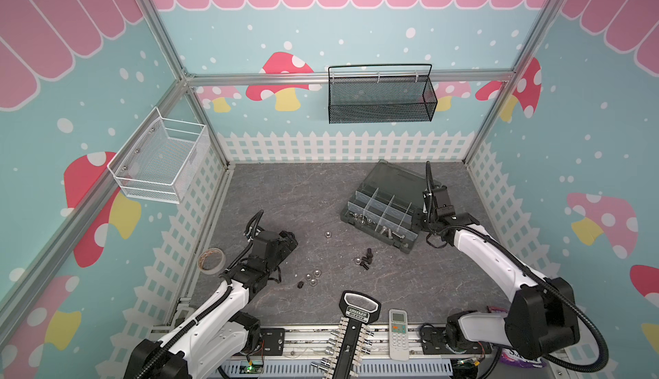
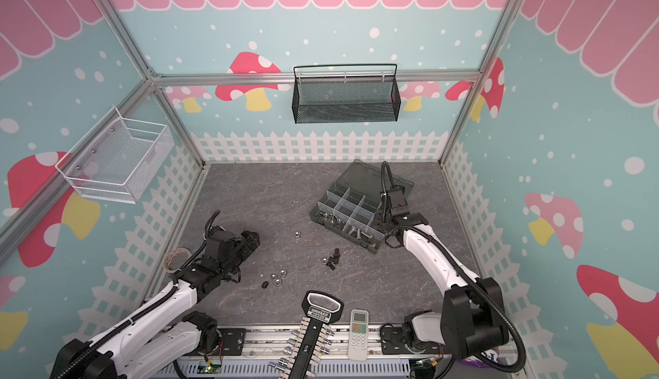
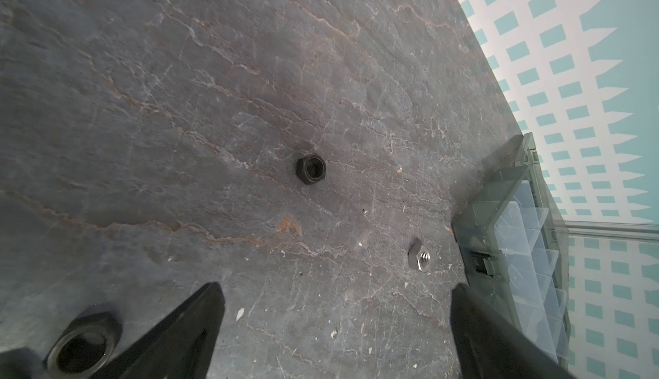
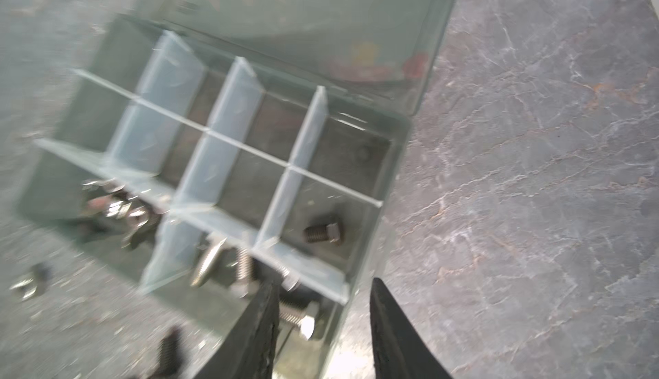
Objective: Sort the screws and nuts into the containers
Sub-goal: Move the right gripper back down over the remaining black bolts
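Both empty, seemingly | left gripper (image 3: pixel 335 297): fingers (image 3: pixel 185 331) spread wide over table (image 3: pixel 178 110) | right gripper (image 4: pixel 322 288): fingers (image 4: pixel 392 334) parted above containers (image 4: pixel 235 103)

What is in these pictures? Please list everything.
table: one, grey
organiser box: one, dark grey, open, table's right
screws in box: several, silver, near compartments
nuts in box: several, silver, near-left compartment
loose silver nuts: five, table middle
loose black nuts: at least two, table
loose black screws: few, table middle
tape roll: one, clear, table's left edge
socket rack: one, black, front edge
remote: one, white, front edge
mesh basket: one, black, back wall
wire basket: one, white, left wall
left claw: open, over table
right claw: open, over box
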Robot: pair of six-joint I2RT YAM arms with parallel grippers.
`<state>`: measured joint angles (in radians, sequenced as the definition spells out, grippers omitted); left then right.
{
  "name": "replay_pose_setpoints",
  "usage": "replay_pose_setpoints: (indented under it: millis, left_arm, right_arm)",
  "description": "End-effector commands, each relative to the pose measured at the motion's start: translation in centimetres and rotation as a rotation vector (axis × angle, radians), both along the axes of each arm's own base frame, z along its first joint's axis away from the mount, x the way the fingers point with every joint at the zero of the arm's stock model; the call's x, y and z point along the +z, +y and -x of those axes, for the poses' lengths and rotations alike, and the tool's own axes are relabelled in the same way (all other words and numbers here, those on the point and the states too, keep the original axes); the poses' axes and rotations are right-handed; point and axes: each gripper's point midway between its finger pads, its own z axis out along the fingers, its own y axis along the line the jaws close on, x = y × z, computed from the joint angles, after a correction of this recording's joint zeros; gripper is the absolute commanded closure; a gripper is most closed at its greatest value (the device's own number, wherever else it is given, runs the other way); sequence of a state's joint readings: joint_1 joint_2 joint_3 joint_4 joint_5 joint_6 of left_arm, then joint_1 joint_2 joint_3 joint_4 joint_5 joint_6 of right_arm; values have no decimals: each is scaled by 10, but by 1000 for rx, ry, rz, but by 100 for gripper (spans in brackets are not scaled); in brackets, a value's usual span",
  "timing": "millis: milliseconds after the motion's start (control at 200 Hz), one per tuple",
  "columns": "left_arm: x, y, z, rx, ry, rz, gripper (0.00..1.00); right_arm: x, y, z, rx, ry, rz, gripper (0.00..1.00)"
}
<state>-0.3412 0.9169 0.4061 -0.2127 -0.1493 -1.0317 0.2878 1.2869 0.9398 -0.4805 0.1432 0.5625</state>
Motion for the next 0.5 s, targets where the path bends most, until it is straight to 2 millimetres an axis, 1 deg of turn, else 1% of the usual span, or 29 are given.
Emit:
replay_pose_setpoints:
  millis: [0, 105, 155, 250, 380, 495]
  left_arm:
    - [4, -3, -5, 13, -16, 42, 0]
    - [3, -3, -6, 9, -3, 31, 0]
    - [3, -2, -6, 7, 3, 28, 0]
    - [2, -3, -7, 7, 9, 26, 0]
    - [-2, -2, -6, 9, 22, 21, 0]
    - [-5, -3, -7, 4, 34, 25, 0]
  right_arm:
    - [-8, 20, 34, 30, 74, -42, 55]
    - [-12, 43, 54, 62, 115, -66, 54]
    - [-17, 55, 64, 82, 150, -76, 54]
    - [-28, 71, 79, 109, 204, -86, 54]
    - [-40, 94, 89, 153, 257, -113, 51]
    - [-45, 118, 91, 204, 279, -126, 50]
